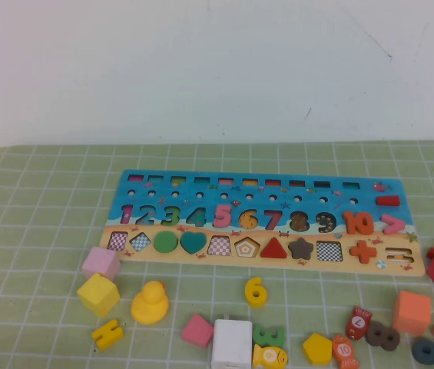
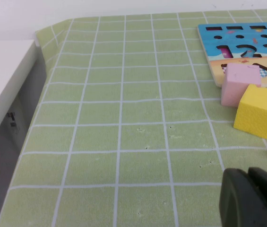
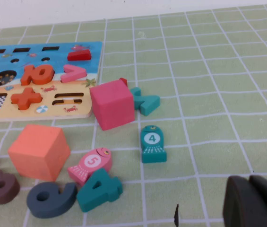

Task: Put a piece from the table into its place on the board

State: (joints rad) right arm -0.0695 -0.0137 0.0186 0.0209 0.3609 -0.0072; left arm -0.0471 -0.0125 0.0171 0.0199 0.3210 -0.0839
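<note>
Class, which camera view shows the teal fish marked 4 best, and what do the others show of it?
The right wrist view: the fish lies whole on the mat, its 4 readable, beyond the right claw. In the high view only a teal bit at the right edge might be it; I cannot tell. The left wrist view shows none of it, only the left claw and blocks.

The green checked table (image 1: 40, 231) holds the board (image 1: 259, 223), a duck (image 1: 150, 302), a yellow 6 (image 1: 256, 291), blocks and small number pieces.

The left gripper (image 2: 254, 198) and right gripper (image 3: 256, 201) sit low over the table.
</note>
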